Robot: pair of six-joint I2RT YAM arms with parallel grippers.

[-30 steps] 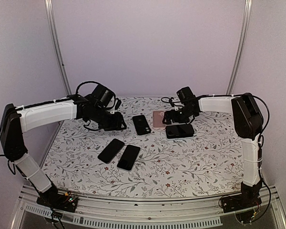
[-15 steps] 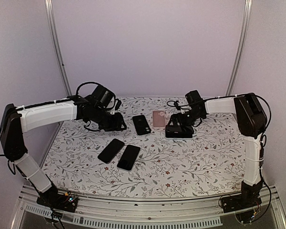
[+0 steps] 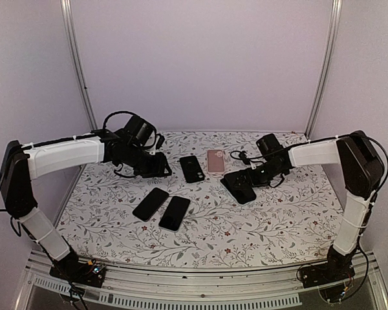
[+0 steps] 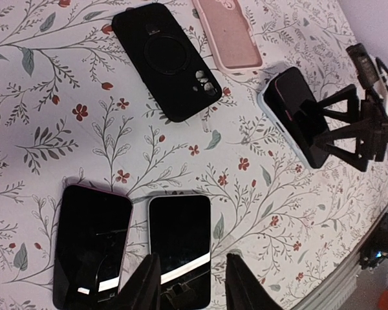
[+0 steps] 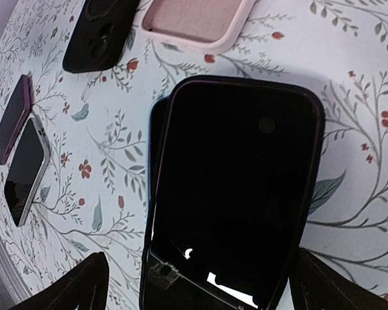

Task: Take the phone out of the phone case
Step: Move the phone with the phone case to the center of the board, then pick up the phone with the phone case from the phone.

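Here the right claw [image 5: 202,261] is open just above the near end of the phone [image 5: 239,194], which shows in the gap between its fingers. Past the phone's far end lie a pink case [image 5: 197,19] and a black case [image 5: 97,32]. The left claw [image 4: 193,284] hangs with its fingers apart above two loose phones [image 4: 179,248] lying side by side.

We have a left arm [image 3: 64,155] and a right arm [image 3: 313,154] clad in smooth white shells, with black blocks at the joints and wrists. Thin black cables [image 3: 114,114] loop loose over the wrists. Our fingers [image 5: 77,290] are black and tapering. Small coloured wires show at the bases [image 3: 84,272].
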